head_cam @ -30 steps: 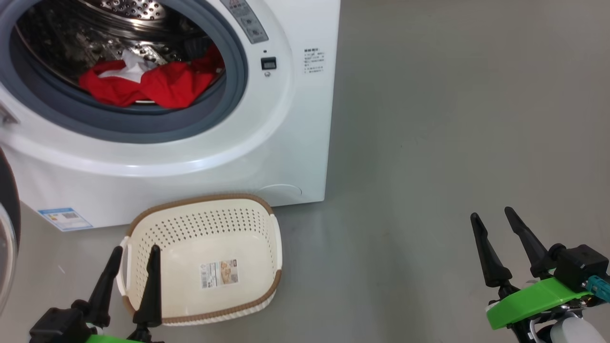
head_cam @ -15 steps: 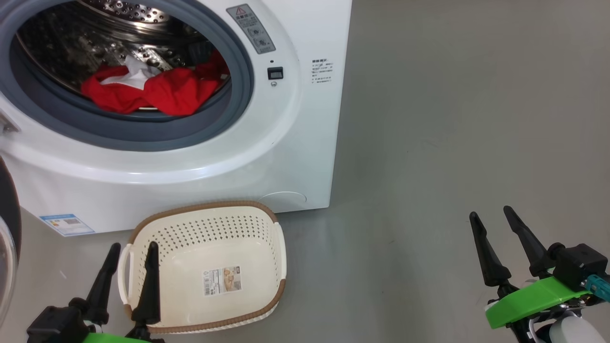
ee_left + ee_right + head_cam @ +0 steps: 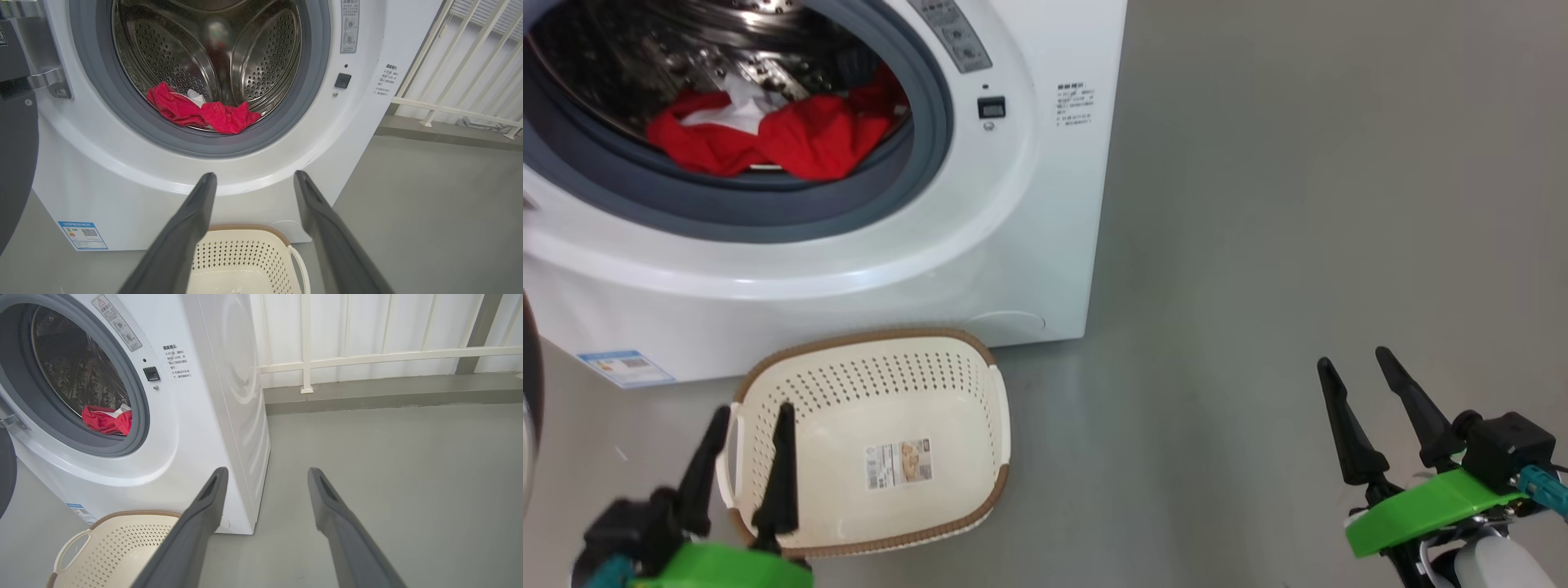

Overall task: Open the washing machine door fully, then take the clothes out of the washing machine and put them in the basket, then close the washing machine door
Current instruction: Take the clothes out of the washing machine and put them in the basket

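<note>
The white washing machine (image 3: pixel 1029 204) stands with its door (image 3: pixel 16 163) swung open to the left, a dark edge of it showing at the head view's left border. Red clothes (image 3: pixel 768 139) with a white part lie at the front of the steel drum, also seen as clothes (image 3: pixel 200 112) and clothes (image 3: pixel 108 419). The cream basket (image 3: pixel 849 384) sits empty on the floor before the machine. My left gripper (image 3: pixel 753 408) hovers open over the basket's left end. My right gripper (image 3: pixel 1352 358) is open over bare floor, well right of the machine.
Grey floor (image 3: pixel 1298 204) stretches to the right of the machine. A white railing (image 3: pixel 367 357) and a low kerb run along the back wall. The open door's hinge bracket (image 3: pixel 45 79) juts out at the machine's left side.
The whole head picture has shifted slightly, so the camera moved. Both grippers stay open in the same places relative to the basket and floor; the clothes have not moved.
</note>
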Motion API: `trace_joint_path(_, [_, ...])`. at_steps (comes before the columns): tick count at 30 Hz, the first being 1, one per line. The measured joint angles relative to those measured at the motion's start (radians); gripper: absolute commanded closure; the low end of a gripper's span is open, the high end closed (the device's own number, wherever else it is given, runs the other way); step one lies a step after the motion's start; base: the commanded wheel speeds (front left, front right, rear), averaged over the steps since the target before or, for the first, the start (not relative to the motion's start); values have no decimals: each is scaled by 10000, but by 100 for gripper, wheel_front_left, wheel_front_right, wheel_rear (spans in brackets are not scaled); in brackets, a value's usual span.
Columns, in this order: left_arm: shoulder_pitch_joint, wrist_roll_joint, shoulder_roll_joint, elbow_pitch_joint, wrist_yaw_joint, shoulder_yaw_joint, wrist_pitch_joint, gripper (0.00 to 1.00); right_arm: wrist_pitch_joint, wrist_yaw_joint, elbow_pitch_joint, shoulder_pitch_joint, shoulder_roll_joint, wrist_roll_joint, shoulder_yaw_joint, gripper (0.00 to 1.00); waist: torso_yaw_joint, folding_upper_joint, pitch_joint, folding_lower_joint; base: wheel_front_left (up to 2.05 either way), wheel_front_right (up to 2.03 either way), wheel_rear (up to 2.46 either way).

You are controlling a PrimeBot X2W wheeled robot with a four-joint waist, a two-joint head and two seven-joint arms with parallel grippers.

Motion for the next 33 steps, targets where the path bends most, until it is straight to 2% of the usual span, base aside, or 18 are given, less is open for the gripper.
trace_joint_path(5, [-1478,357,8,1289,0,58,0,0,0,0,-46,-269,150,4,17,0,-41,0,438,0,0,0,0])
trace_joint_path(11, [-4063,1007,236,3530,142,-163,25,0,0,0,-61,-638,290,15,123,0,-166,0,1112,0,0,0,0])
trace_joint_path(22, [-8919,1789,989,7001,198,-851,972,0,0,0,-115,-1494,637,33,456,0,-704,0,2457,0,0,0,0])
trace_joint_path(28, [-10575,1948,1461,8389,178,-1110,1220,0,0,0,-123,-1894,855,84,752,0,-1206,0,3088,0,0,0,0])
trace_joint_path(33, [-11240,2065,1774,9104,104,-1344,1290,0,0,0,-159,-1964,886,119,848,0,-1550,0,3444,0,0,0,0])
